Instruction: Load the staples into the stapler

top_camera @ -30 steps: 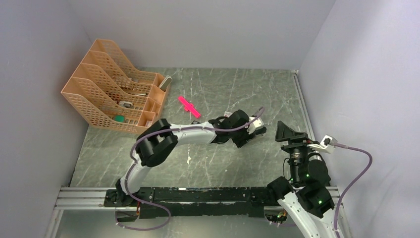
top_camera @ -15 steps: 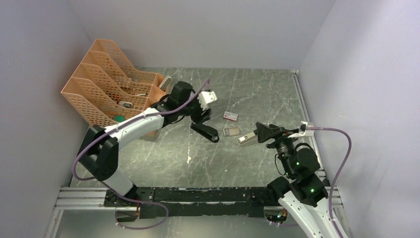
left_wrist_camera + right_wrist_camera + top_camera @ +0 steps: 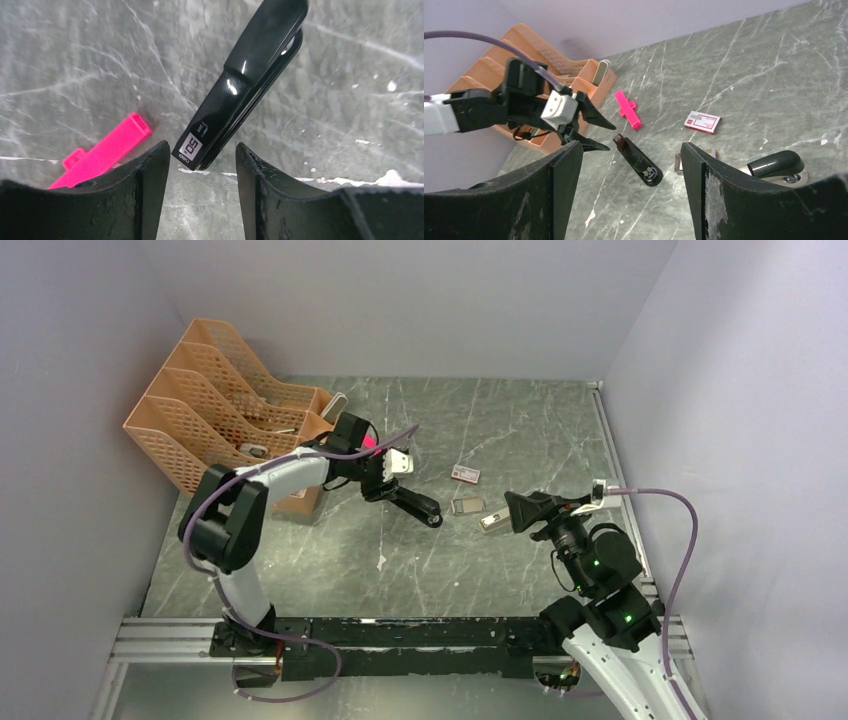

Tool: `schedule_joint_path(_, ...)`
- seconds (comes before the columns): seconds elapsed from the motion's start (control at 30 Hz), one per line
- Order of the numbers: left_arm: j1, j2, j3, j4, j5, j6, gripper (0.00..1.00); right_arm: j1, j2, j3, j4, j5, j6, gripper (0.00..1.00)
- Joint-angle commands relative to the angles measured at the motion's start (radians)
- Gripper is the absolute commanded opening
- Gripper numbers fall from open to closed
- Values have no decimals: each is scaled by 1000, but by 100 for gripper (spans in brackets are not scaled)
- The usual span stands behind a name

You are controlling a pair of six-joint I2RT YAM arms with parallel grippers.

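Stapler [image 3: 415,505] first: from above, we are seeing it lying flat on the table [image 3: 520,430], one end just ahead of our left pincer [image 3: 383,483]. That pincer is standing with jaws apart and gripping nothing. The small white box [image 3: 465,474] that goes with the staples is lying past the stapler's far end, nearer our right pincer [image 3: 512,508]. That one is also parted and empty, and is hovering to one side, probably to be leaving the left one room. Through the left wrist, we are looking at the stapler's labelled end sitting just beyond the gap between the fingers, untouched, with the pink piece [image 3: 105,150] off by the left finger; we judge we are lining up to clamp the stapler. Through the right wrist, the stapler is showing ahead between the wide-set fingers, with the box ahead and rightward; we are not making out loose staples.
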Motion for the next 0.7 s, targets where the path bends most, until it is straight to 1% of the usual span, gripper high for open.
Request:
schedule_joint_path(0.0, 21, 64, 33, -32, 89, 101, 56, -3, 1, 31, -22, -25, -29, 76)
schedule_joint_path(0.07, 25, 76, 33, -5, 96, 97, 56, -3, 5, 34, -23, -27, -34, 76)
schedule_joint_path(0.27, 29, 132, 66, 5, 117, 101, 56, -2, 7, 31, -26, -29, -32, 76)
schedule_joint_path(0.43, 29, 177, 97, -22, 139, 105, 55, -3, 5, 31, -35, -25, -31, 76)
schedule_joint_path(0.67, 23, 170, 61, 13, 122, 70, 50, -4, 3, 23, -31, -26, -18, 76)
